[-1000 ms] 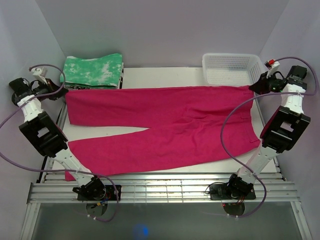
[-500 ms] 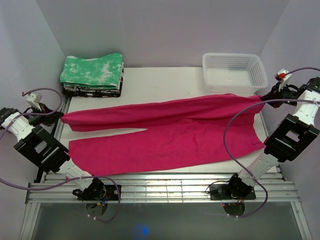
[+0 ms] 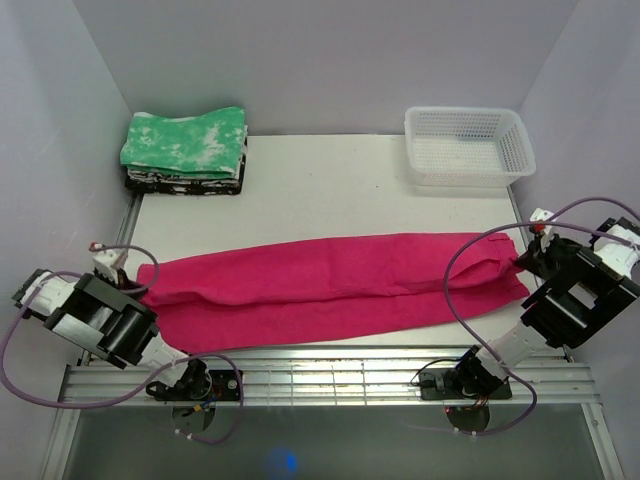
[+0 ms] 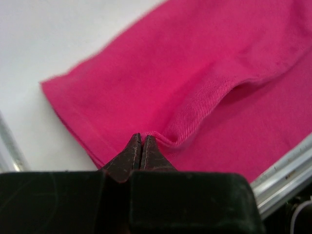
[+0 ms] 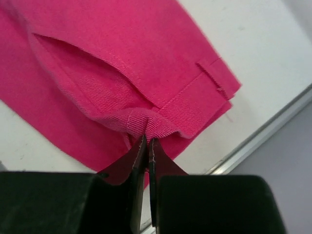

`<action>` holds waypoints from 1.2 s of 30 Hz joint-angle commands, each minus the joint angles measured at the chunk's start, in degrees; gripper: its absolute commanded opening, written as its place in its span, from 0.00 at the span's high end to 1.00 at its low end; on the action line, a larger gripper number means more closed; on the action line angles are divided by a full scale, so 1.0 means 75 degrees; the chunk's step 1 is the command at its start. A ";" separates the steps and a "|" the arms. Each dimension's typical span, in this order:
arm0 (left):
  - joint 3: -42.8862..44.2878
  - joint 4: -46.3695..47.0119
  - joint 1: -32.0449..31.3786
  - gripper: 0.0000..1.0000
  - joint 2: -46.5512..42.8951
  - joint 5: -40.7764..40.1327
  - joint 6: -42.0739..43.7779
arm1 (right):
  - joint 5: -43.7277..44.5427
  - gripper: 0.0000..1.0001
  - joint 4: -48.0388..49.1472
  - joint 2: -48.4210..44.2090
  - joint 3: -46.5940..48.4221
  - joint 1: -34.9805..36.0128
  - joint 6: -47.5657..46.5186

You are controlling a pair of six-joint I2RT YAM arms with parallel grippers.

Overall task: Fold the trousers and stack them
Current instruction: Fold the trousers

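Note:
The magenta-pink trousers lie folded lengthwise across the near half of the table, one leg laid over the other in a long band. At the leg-hem end my left gripper is shut on the upper layer's edge. In the left wrist view its tips pinch a small ridge of the trousers. My right gripper is at the waist end, shut on a bunched fold of waistband. The right wrist view shows the tips gripping the trousers just above the table.
A folded green-and-white cloth sits on a dark stack at the back left. A white mesh basket stands at the back right. Metal rails run along the near edge, and walls close in left, right and behind.
Both grippers have carried the far edge of the trousers toward the near side, laying the far leg over the near one. The spread-out pair is now a narrow band.

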 commanded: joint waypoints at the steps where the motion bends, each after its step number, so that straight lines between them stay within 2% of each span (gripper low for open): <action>1: -0.0885 -0.0565 0.0330 1.00 -0.0582 -0.1326 0.2360 | 0.0955 0.89 0.0061 -0.0238 -0.0770 -0.0444 -0.1999; 3: -0.1295 -0.0565 0.0728 0.98 -0.0746 -0.1736 0.3202 | 0.1109 0.70 0.0446 -0.0332 -0.1157 -0.0609 -0.2084; 4: -0.1355 -0.0565 0.0822 0.89 -0.0782 -0.1842 0.3335 | 0.1168 0.59 0.0472 -0.0344 -0.1182 -0.0772 -0.2154; 5: -0.1356 -0.0553 0.0939 0.74 -0.0805 -0.1867 0.3406 | 0.1145 0.35 0.0449 -0.0344 -0.1136 -0.0820 -0.2131; 6: -0.1159 -0.0565 0.0987 0.70 -0.0806 -0.1681 0.3232 | 0.1064 0.17 0.0309 -0.0356 -0.1043 -0.0844 -0.2061; 7: -0.0983 -0.0577 0.0987 0.65 -0.0794 -0.1552 0.3057 | 0.0819 0.05 0.0169 -0.0356 -0.0705 -0.0855 -0.1979; 8: -0.0795 -0.0577 0.0987 0.56 -0.0771 -0.1388 0.2881 | 0.0643 0.02 -0.0030 -0.0344 -0.0481 -0.0867 -0.1839; 10: -0.0211 -0.0577 0.0999 0.47 -0.0701 -0.0768 0.2447 | 0.0070 0.02 -0.0348 -0.0367 0.0138 -0.0693 -0.1361; 11: -0.0033 -0.0577 0.0964 0.35 -0.0677 -0.0557 0.2272 | 0.0021 0.04 -0.0360 -0.0402 0.0270 -0.0529 -0.0685; 13: 0.0202 -0.0565 0.0708 0.34 -0.0723 -0.0390 0.1734 | 0.0032 0.08 -0.0348 -0.0519 0.0295 0.0043 -0.0188; 14: 0.0180 -0.0507 0.0277 0.34 -0.0840 -0.0518 0.1603 | 0.0032 0.13 -0.0314 -0.0578 0.0213 0.0244 0.0000; 15: 0.0087 -0.0274 0.0040 0.29 -0.0957 -0.0635 0.1335 | 0.0067 0.15 -0.0186 -0.0625 0.0108 0.0455 0.0663; 16: -0.0228 0.0076 -0.0217 0.29 -0.1097 -0.0880 0.0253 | 0.0299 0.17 0.0442 -0.0730 -0.0009 0.0979 0.1273; 17: -0.0440 0.0810 -0.0800 0.29 -0.1354 -0.1115 -0.0245 | 0.0452 0.25 0.0692 -0.0766 -0.0277 0.1251 0.1801; 19: -0.0896 0.1424 -0.1400 0.34 -0.1566 -0.1653 -0.1008 | 0.0989 0.32 0.1149 -0.0813 -0.0595 0.1906 0.2741; 20: -0.1363 0.2100 -0.1891 0.35 -0.1753 -0.2074 -0.1847 | 0.1190 0.38 0.1604 -0.0824 -0.0968 0.2096 0.2976; 22: -0.1764 0.2946 -0.2605 0.40 -0.1767 -0.2626 -0.2625 | 0.1948 0.41 0.2075 -0.0801 -0.1345 0.2600 0.3668; 23: -0.2033 0.3171 -0.2773 0.42 -0.1697 -0.3116 -0.3267 | 0.2163 0.44 0.2228 -0.0766 -0.1497 0.2764 0.3797; 25: -0.2106 0.3605 -0.3089 0.46 -0.1241 -0.3424 -0.3880 | 0.2666 0.47 0.2581 -0.0626 -0.1826 0.3104 0.4138; 28: -0.1732 0.3677 -0.3382 0.53 -0.0082 -0.3905 -0.4818 | 0.3263 0.48 0.3002 -0.0439 -0.2142 0.3526 0.4617; 31: -0.1158 0.3945 -0.3617 0.55 0.1087 -0.4304 -0.5650 | 0.3698 0.48 0.3599 -0.0135 -0.2412 0.3808 0.5109; 36: 0.0153 0.4357 -0.4121 0.60 0.2660 -0.4398 -0.6962 | 0.3665 0.51 0.4292 0.0721 -0.2051 0.4171 0.6352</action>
